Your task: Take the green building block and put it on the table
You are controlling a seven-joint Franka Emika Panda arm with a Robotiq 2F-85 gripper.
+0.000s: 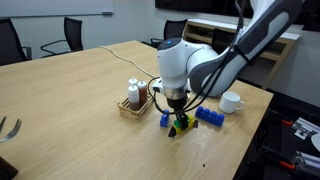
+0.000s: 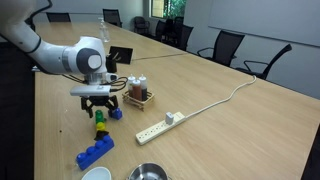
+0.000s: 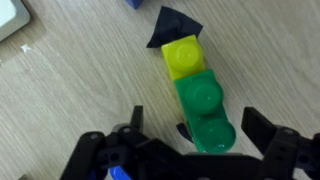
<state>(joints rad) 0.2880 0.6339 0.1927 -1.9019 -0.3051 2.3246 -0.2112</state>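
Note:
The green building block sits on top of a yellow brick. In the wrist view my gripper is open, with its two fingers on either side of the green block's near end and not touching it. In both exterior views the gripper hangs just above the green block and the yellow brick. A dark piece lies beyond the yellow brick.
Blue bricks lie close by, with a small one beside the block. A wooden condiment caddy, a white mug, a power strip with cable and a metal bowl stand around. Chairs ring the table.

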